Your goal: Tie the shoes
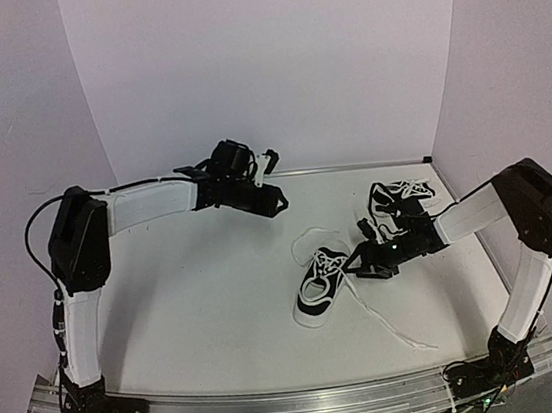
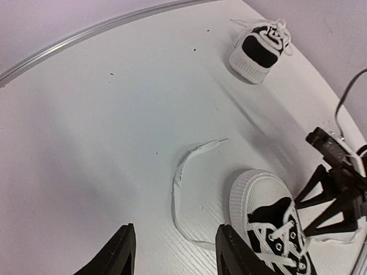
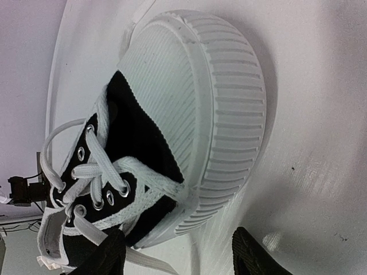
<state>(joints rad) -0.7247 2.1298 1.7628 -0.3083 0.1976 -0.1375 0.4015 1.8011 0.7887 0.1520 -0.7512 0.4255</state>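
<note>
Shoes at the right fingers: near shoe (image 3: 172, 132) is lying directly in front of the right fingers (image 3: 109, 258), which are standing apart and gripping nothing; a lace strand (image 3: 152, 264) is running just past one tip.
Left fingers: left fingers (image 2: 121, 255) are hovering half-spread and empty above the counter (image 1: 196, 297), over a loose lace (image 2: 180, 177) that is curling beside the near shoe's toe.
Near shoe: sitting mid-counter, laced up the front, ends lying slack, no bow showing.
Far shoe: far shoe (image 1: 401, 196) is sitting near the counter's back right corner; knotted or not, I cannot tell.
Progress: looking early; crossing, looping and cinching all seem to be waiting on the near shoe.
</note>
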